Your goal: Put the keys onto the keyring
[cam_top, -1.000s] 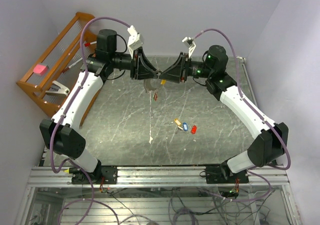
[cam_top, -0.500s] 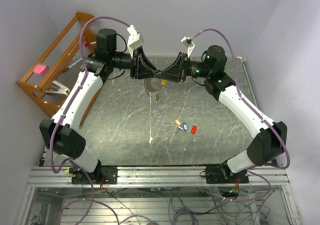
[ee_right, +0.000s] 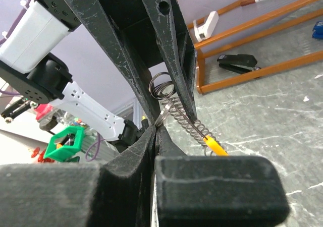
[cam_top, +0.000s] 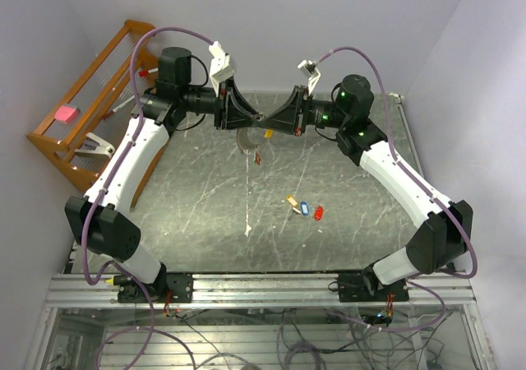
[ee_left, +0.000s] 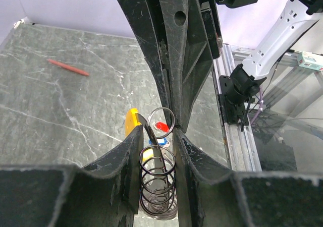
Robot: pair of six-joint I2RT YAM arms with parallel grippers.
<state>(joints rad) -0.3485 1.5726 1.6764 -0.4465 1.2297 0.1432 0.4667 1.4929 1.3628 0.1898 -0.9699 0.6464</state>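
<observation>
The keyring is a silvery wire coil (ee_left: 157,181) with a small ring (ee_left: 162,122) at its end and a yellow piece (ee_left: 132,123) beside it. My left gripper (ee_left: 157,136) is shut on the coil, high over the far middle of the table (cam_top: 251,123). Facing it, my right gripper (ee_right: 156,128) is shut, pinching the small ring (ee_right: 162,117). The coil (ee_right: 176,108) runs down beside the yellow piece (ee_right: 216,147). Three keys lie loose on the table: yellow (cam_top: 291,200), blue (cam_top: 302,209) and red (cam_top: 318,213).
A wooden rack (cam_top: 90,107) stands off the table's left edge with a pink item (cam_top: 64,113) and a white clip (cam_top: 97,145). A red pencil (ee_left: 68,67) lies on the marbled table. A metal rail (cam_top: 263,288) runs along the near edge.
My right gripper has closed its jaws onto the small ring and edged slightly left toward the left gripper. The left gripper and the keys on the table have not moved.
</observation>
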